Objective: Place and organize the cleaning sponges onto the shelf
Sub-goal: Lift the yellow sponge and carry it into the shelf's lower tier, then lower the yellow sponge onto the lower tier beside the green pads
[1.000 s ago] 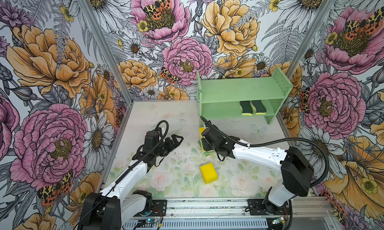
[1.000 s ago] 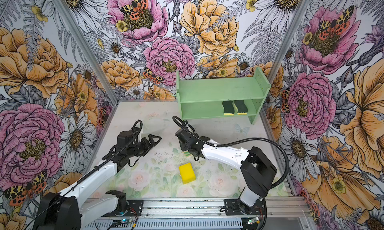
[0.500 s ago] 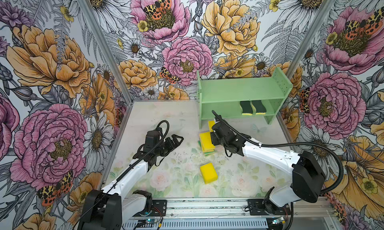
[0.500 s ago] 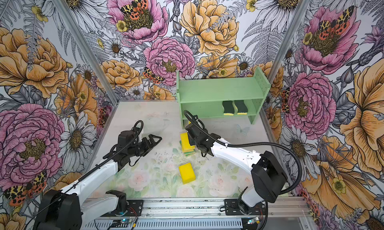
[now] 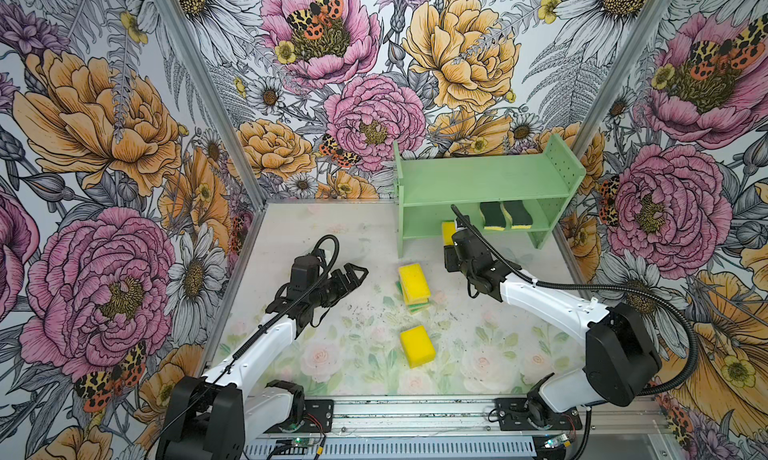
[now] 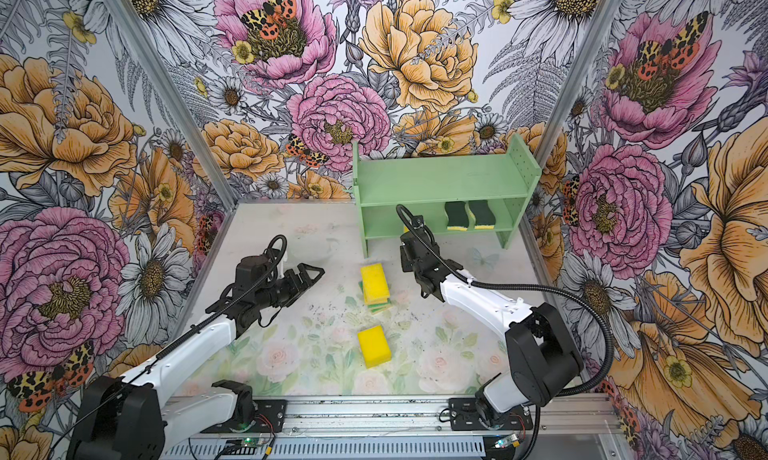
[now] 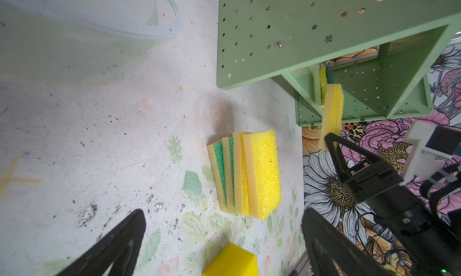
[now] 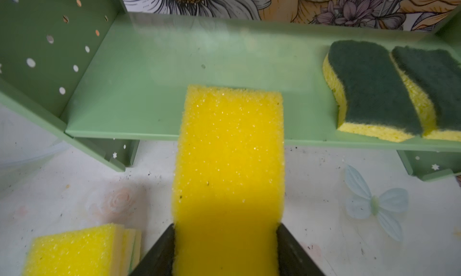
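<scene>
The mint-green shelf [image 5: 482,179] [image 6: 436,175] stands at the back right. Two wavy dark-green-topped sponges [image 5: 505,216] [image 8: 374,87] lie on the right of its lower tier. My right gripper [image 5: 451,239] [image 8: 225,227] is shut on a plain yellow sponge [image 8: 229,150] [image 7: 331,112], whose far end reaches over the lower tier's front edge. On the table, a stack of sponges [image 5: 413,285] [image 7: 249,175] has yellow ones on top of teal-green-topped ones. A lone yellow sponge [image 5: 417,345] [image 7: 232,259] lies nearer the front. My left gripper [image 5: 353,277] [image 7: 224,212] hangs open, left of the stack.
Floral walls close in the table on three sides, and the shelf's right panel [image 5: 561,166] stands close to the right wall. A metal rail [image 5: 415,412] with both arm bases runs along the front. The shelf's top tier [image 6: 440,179] holds nothing.
My right gripper has carried the yellow sponge from above the stack back and right to the shelf's lower tier. The left arm has hardly moved.
</scene>
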{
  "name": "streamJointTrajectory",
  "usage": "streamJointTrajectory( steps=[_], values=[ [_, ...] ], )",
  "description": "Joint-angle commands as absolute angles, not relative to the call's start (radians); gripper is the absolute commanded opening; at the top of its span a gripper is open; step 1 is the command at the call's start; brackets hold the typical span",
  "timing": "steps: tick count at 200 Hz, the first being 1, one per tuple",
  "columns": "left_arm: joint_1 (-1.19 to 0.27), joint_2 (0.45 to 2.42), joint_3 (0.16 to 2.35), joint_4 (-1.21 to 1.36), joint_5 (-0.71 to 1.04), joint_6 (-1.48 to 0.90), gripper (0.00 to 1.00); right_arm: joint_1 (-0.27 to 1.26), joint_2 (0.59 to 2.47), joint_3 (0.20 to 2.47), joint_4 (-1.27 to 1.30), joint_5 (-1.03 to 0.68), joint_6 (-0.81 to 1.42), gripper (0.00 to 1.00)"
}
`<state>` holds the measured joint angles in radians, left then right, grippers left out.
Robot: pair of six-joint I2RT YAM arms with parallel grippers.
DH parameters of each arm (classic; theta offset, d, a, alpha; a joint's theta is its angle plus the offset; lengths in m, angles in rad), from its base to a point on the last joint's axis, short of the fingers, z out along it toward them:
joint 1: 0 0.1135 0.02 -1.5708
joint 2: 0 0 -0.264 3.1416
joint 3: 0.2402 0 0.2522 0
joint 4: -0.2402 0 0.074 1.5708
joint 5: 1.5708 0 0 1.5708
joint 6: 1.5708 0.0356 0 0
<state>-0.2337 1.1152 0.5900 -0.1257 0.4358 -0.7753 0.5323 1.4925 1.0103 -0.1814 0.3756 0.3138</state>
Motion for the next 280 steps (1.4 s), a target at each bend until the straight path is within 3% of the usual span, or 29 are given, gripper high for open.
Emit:
streamJointTrajectory(
  steps=[1, 126, 280],
  values=[
    [-0.241, 1.117, 0.626, -0.153, 0.441, -0.741, 0.99, 0.5, 1.493, 0.992, -0.062, 0.339, 0.258, 0.59],
    [-0.227, 1.148, 0.653, -0.16, 0.447, -0.72, 0.99, 0.361, 1.583, 1.003, 0.144, 0.214, 0.176, 0.59],
    [-0.214, 1.169, 0.65, -0.132, 0.469, -0.712, 0.99, 0.328, 1.662, 0.999, 0.306, 0.198, 0.169, 0.59]
  ],
)
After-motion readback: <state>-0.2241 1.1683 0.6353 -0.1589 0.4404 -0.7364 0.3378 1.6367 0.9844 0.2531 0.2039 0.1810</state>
